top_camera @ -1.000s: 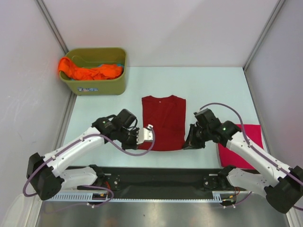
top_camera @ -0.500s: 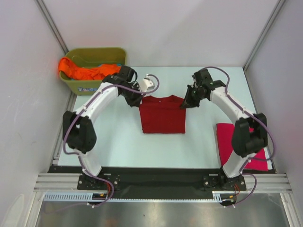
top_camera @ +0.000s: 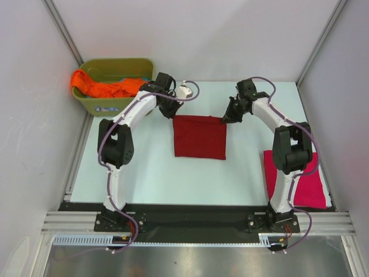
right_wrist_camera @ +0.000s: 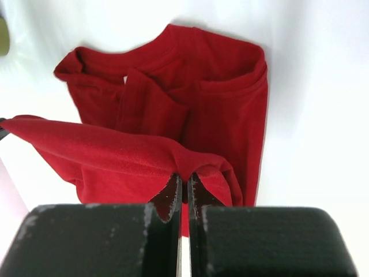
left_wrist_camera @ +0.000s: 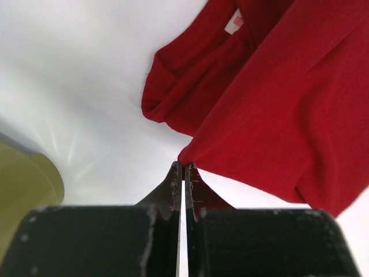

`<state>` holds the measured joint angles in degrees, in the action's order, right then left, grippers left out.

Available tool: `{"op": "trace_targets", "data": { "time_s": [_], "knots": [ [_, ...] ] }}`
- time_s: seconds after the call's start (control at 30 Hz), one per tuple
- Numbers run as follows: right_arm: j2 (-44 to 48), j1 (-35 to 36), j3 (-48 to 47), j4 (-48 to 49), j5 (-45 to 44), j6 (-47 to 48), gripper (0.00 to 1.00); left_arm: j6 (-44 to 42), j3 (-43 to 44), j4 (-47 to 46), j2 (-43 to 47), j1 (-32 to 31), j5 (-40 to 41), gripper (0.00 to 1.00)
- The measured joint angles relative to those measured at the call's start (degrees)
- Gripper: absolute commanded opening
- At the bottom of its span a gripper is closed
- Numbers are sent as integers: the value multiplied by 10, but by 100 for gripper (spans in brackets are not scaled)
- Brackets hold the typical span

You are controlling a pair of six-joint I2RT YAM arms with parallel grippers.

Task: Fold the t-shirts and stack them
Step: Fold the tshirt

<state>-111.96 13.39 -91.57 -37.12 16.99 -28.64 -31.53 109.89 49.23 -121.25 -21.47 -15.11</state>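
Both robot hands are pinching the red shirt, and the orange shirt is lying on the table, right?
Not quite. The left gripper and right gripper do pinch the red shirt, but the orange shirt isn't on the table: it is bunched in the green tub, as the top view shows.

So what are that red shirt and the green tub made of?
The red shirt looks like soft matte cloth, probably cotton knit: it drapes and creases. The green tub is likely moulded plastic: smooth, slightly glossy, rounded rigid walls.
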Motion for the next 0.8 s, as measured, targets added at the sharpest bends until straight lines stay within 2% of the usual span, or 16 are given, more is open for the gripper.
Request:
{"op": "trace_targets", "data": {
  "time_s": [0.1,0.13,0.17,0.2,0.23,0.33,0.47,0.5,0.6,0.67,0.7,0.73,0.8],
  "knots": [
    [-16,0,-4,9,0,-3,1,6,5,-4,-21,0,11,0],
    [-23,0,-7,12,0,-5,7,8,10,-5,-28,0,14,1],
    [-30,0,-10,15,0,-8,13,11,14,-5,-35,0,17,6],
    [-35,0,-13,18,-1,-10,22,14,22,-6,-44,0,20,16],
    [-44,0,-21,19,-4,-15,40,16,30,-7,-52,0,23,39],
    [-70,-3,-49,26,-24,-18,46,31,56,-13,-70,1,45,53],
    [-88,-12,-75,34,-46,-19,47,57,78,-30,-70,4,59,53],
    [-85,-13,-73,35,-53,-17,50,66,76,-36,-64,5,58,52],
    [-51,-14,-24,61,-70,-12,59,90,7,-63,-14,5,40,55],
    [-11,-7,33,66,-74,-11,64,110,-80,-75,42,5,17,64],
    [6,-2,57,66,-75,-10,69,120,-115,-75,62,5,6,66],
    [19,4,78,69,-75,-11,73,131,-145,-78,78,5,-4,74],
    [36,12,115,82,-72,-13,79,151,-186,-82,92,5,-16,77]
  ]
}}
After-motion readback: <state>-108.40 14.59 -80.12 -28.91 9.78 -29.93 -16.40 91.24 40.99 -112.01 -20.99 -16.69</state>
